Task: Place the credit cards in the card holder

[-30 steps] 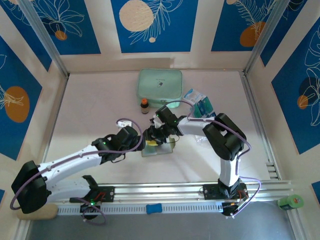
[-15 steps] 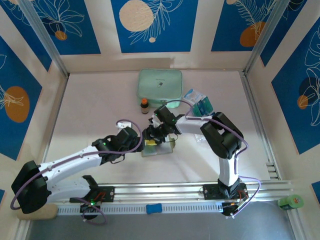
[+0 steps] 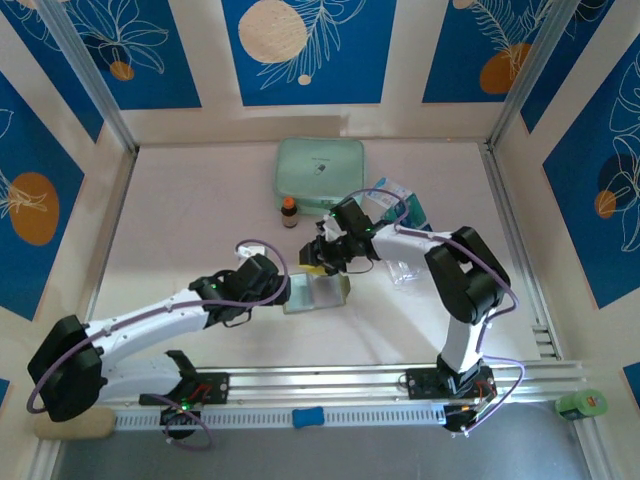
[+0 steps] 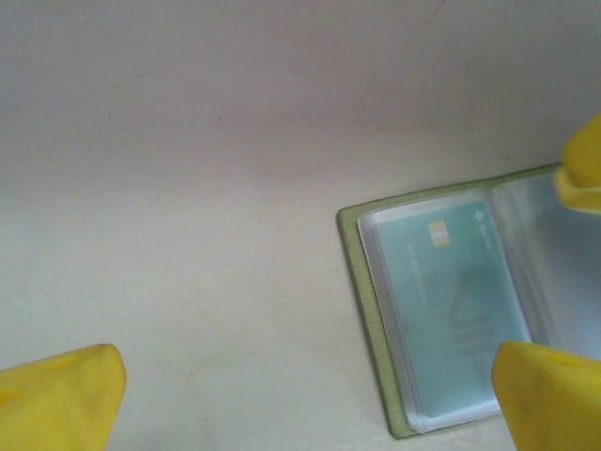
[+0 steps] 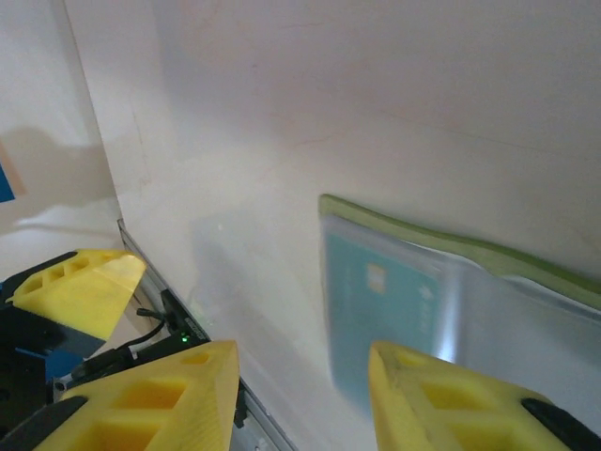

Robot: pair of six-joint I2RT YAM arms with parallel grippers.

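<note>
The olive-green card holder (image 3: 320, 293) lies open on the table in front of the two arms. One teal credit card (image 4: 449, 303) with a gold chip sits inside its clear pocket (image 5: 380, 291). My left gripper (image 3: 284, 290) is open at the holder's left edge, its yellow fingers (image 4: 58, 398) spread wide over bare table with nothing between them. My right gripper (image 3: 313, 260) hovers just behind the holder (image 5: 470, 249), open and empty. The tip of one right finger (image 4: 584, 175) shows in the left wrist view.
A mint-green zip case (image 3: 320, 170) lies at the back, with a small brown bottle (image 3: 289, 212) in front of it. A clear packet with blue print (image 3: 400, 207) lies to the right, behind the right arm. The rail (image 3: 330, 385) runs along the near edge.
The right gripper has lifted off the card holder and drawn back and to the right, uncovering it. Its jaws have narrowed a little. The left arm has barely moved.
</note>
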